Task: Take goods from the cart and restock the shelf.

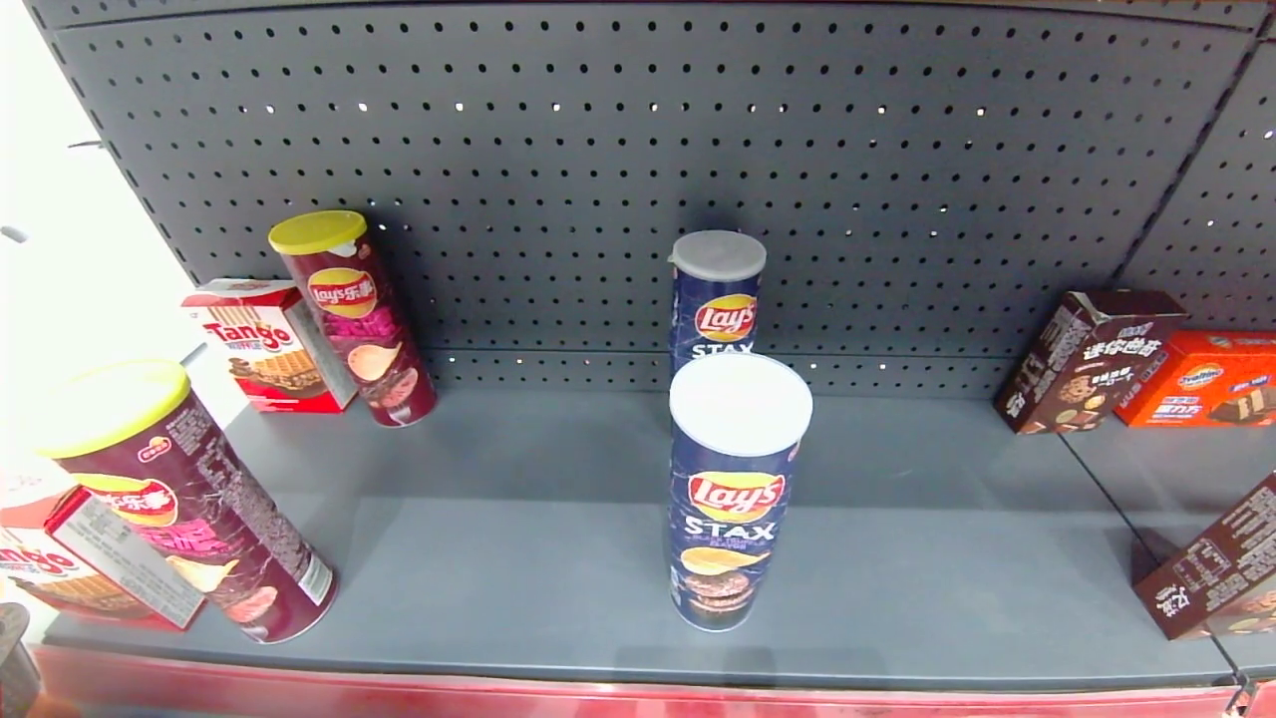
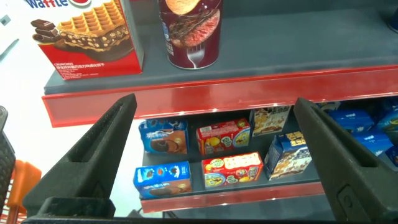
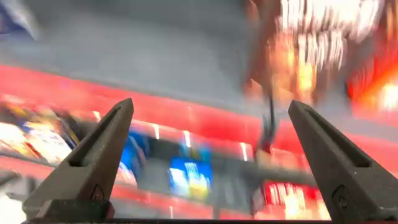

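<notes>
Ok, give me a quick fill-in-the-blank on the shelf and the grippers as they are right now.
1. The front blue can has a white lid; the rear blue can behind it has a ____ lid.
2. The rear maroon can and front maroon can both carry ____ lids.
3. The orange box sits at the shelf's far ____ end.
4. The left gripper and right gripper are both ____, holding nothing.

Missing words: grey; yellow; right; open.

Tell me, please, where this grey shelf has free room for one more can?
Two bare patches: one between the maroon yellow-lidded cans and the dark blue pale-lidded cans, one between those blue cans and the brown cardboard boxes. The left end is crowded.
</notes>
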